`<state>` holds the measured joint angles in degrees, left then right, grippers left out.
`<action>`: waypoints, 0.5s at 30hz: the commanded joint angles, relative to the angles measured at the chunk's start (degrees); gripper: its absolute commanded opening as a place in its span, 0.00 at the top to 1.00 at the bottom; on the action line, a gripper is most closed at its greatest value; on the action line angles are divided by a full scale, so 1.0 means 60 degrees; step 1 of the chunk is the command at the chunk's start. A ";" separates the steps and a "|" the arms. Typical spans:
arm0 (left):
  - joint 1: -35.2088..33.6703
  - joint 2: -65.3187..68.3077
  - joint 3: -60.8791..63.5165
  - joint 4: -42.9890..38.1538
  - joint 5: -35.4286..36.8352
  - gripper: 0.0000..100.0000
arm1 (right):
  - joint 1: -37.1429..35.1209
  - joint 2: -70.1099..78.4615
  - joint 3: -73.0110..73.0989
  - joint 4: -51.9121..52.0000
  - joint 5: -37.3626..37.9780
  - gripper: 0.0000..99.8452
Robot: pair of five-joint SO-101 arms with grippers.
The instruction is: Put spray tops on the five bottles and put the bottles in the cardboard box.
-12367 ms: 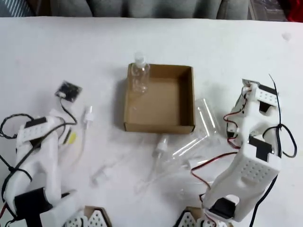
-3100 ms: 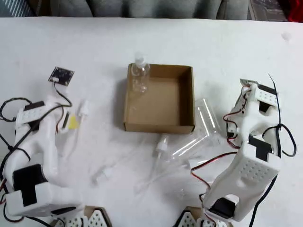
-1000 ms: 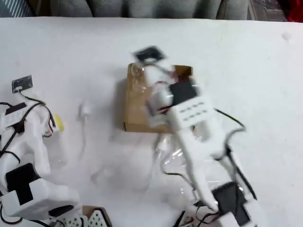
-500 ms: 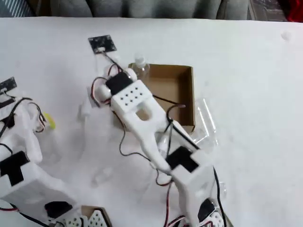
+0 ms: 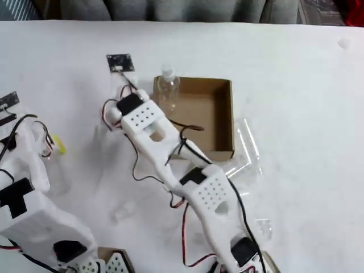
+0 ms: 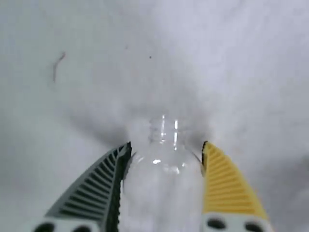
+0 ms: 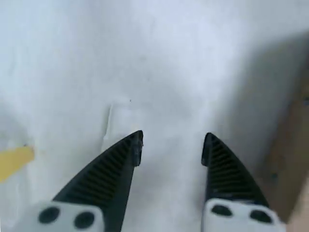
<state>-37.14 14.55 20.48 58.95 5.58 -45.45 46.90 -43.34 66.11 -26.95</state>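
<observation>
A clear bottle [image 6: 164, 169] with a bare neck sits between the grey and yellow fingers of my left gripper [image 6: 165, 145], which is shut on it over the white table. In the high view the left gripper [image 5: 51, 149] is at the far left. My right gripper [image 7: 173, 137] is open with nothing between its black fingers, just above a white spray top [image 7: 116, 121]. In the high view the right gripper [image 5: 108, 122] lies left of the cardboard box [image 5: 219, 133]. A capped bottle [image 5: 168, 88] stands in the box's back left corner.
Clear bottles [image 5: 247, 142] lie on their sides to the right of the box. A loose spray top [image 5: 121, 213] lies near the front, and a small clear piece [image 5: 261, 227] at the front right. The right arm's body stretches across the box's front left corner.
The right arm has swung from the right of the table to the box's left side and now hangs low over the spray top. The left arm has barely shifted.
</observation>
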 commanded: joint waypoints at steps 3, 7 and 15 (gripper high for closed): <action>-0.0051 0.0022 -0.0381 0.0059 0.0132 0.98 | -0.0168 0.0374 -0.1626 0.0081 -0.1187 0.83; -0.0051 0.0022 -0.0381 0.0059 0.0117 0.98 | -0.0286 0.0491 -0.2022 0.0212 -0.1538 0.83; -0.0051 0.0022 -0.0381 0.0029 -0.0044 0.98 | -0.0696 0.1062 -0.2110 0.0095 -0.1612 0.83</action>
<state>-37.14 14.55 20.48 58.95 5.58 -48.26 52.70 -52.84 66.99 -36.09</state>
